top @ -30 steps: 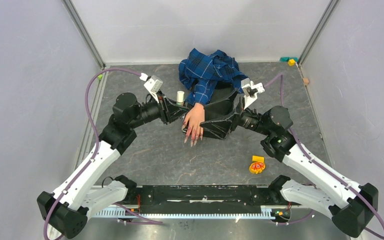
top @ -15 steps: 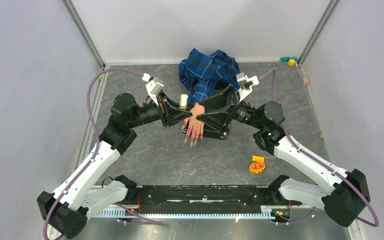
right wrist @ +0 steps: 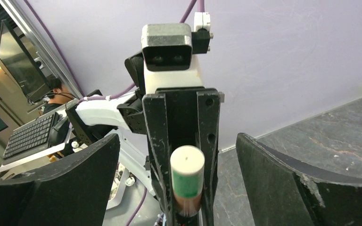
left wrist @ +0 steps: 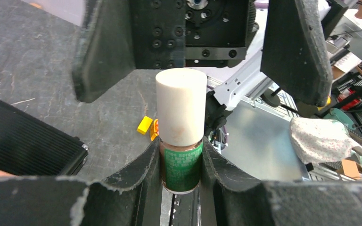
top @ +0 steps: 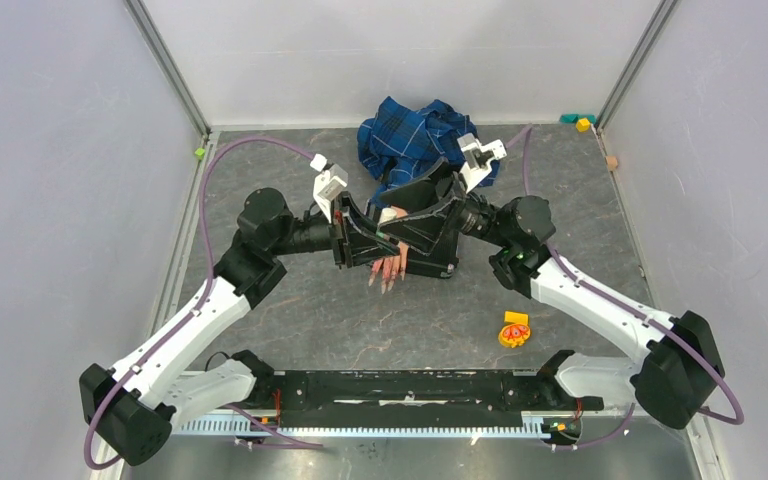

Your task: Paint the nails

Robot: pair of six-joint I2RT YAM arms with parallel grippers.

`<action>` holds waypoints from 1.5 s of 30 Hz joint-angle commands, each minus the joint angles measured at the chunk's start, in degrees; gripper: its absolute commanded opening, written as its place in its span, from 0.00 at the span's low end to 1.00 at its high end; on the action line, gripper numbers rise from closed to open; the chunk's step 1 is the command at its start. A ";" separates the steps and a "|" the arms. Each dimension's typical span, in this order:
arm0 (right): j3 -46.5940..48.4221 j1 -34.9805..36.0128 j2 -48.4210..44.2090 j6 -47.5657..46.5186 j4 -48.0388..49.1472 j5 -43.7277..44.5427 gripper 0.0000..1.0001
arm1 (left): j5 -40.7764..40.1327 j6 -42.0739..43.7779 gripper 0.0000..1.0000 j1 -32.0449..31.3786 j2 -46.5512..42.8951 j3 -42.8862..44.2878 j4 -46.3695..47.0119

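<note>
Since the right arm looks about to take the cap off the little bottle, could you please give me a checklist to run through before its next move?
1. Grip: the left gripper is shut on the small green-labelled bottle: ok.
2. The cream cylindrical cap is seated on the bottle: ok.
3. The right gripper is open wider than the cap: ok.
4. The cap is lined up between the right fingers: ok, roughly centred in both wrist views.
5. The right fingers are far enough forward to flank the cap: cannot tell.
6. The long pointed pink-red nails are clear of both grippers: cannot tell; the top view shows them poking out beneath.
</note>
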 commanded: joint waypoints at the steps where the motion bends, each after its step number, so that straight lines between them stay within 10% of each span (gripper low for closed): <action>1: 4.04 1.43 1.60 1.11 4.49 -0.87 0.98 | 3.18 -4.05 0.02 -0.68 0.81 -0.34 5.87; 45: 0.96 4.51 -4.20 -4.14 -3.99 -4.89 0.98 | -9.99 -2.14 0.02 2.96 0.00 1.01 -2.93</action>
